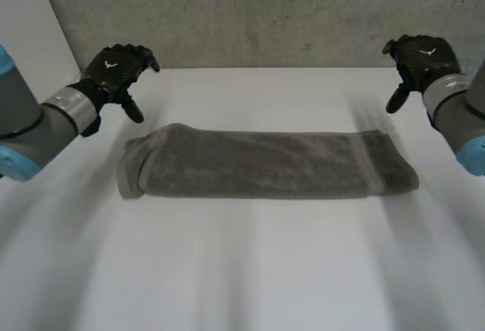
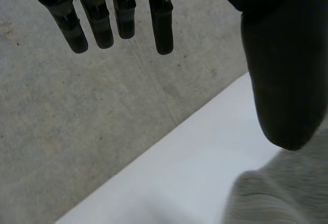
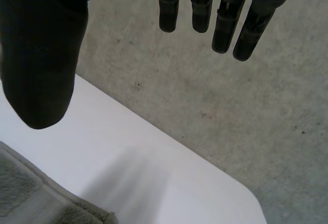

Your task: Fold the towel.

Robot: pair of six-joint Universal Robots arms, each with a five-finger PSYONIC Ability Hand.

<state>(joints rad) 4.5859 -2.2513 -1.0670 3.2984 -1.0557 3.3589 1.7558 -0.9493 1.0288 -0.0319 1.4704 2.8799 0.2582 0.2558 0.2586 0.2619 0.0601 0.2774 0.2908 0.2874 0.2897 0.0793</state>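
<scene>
The left hand (image 1: pixel 117 70) hangs in the air above the far left part of the table (image 1: pixel 250 270). Its fingers (image 2: pixel 161 29) are straight and spread away from the thumb, and it holds nothing. The right hand (image 1: pixel 420 58) hangs the same way on the far right side, with its fingers (image 3: pixel 202 8) straight and nothing in it. Both hands are apart from the towel (image 1: pixel 265 164), each one a little behind its own end of it.

The grey towel lies flat in the middle of the white table. It is folded into one long strip that runs from left to right. It seems to be two layers thick, but the edges are too soft to be sure.

I think one more fold is left, end to end. It could go wrong if a hand pinches just the top layer, because then the strip would open up. If one hand lifts faster than the other, the fold could end up crooked
</scene>
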